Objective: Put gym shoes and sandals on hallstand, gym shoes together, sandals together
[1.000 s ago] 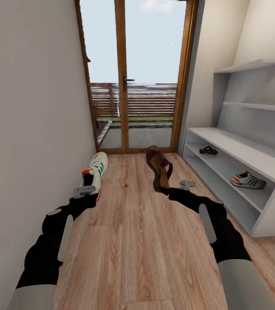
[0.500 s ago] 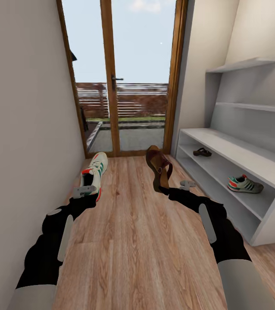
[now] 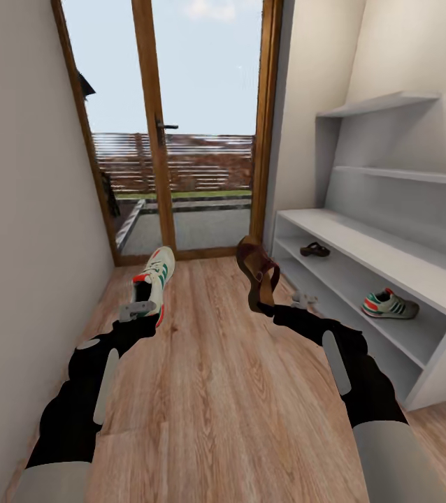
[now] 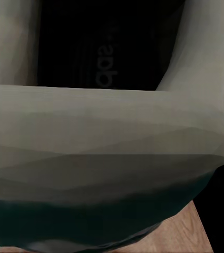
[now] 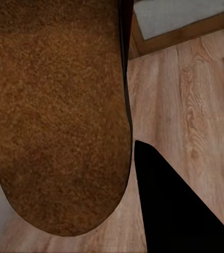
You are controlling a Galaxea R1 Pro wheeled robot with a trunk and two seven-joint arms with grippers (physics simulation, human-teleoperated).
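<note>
One gym shoe (image 3: 154, 278) is held off the corridor floor (image 3: 209, 391) in the left pincer (image 3: 139, 308), which is clenched on its red heel end, the toe pointing away toward the glass door (image 3: 174, 133); in the left wrist view the white upper and dark inside of this shoe (image 4: 106, 132) sit right against the camera. The right pincer (image 3: 279, 305) grips one sandal (image 3: 256, 271) by its heel end, so the sandal stands almost upright above the pincer, and the right wrist view shows its tan footbed (image 5: 59, 116) close up with a dark finger (image 5: 169, 205) beside it over the wood planks. Off to the right of the right pincer, the second gym shoe (image 3: 389, 305) lies on the lower shelf of the hallstand (image 3: 363, 241), and the second sandal (image 3: 314, 249) lies farther along the same shelf, nearer the door, the two well apart. Compared with a second ago, both arms and their loads sit at the same spots in the head view, while the door, wall and hallstand have all slid leftward, so the camera has turned toward the rack rather than the things moving.
</note>
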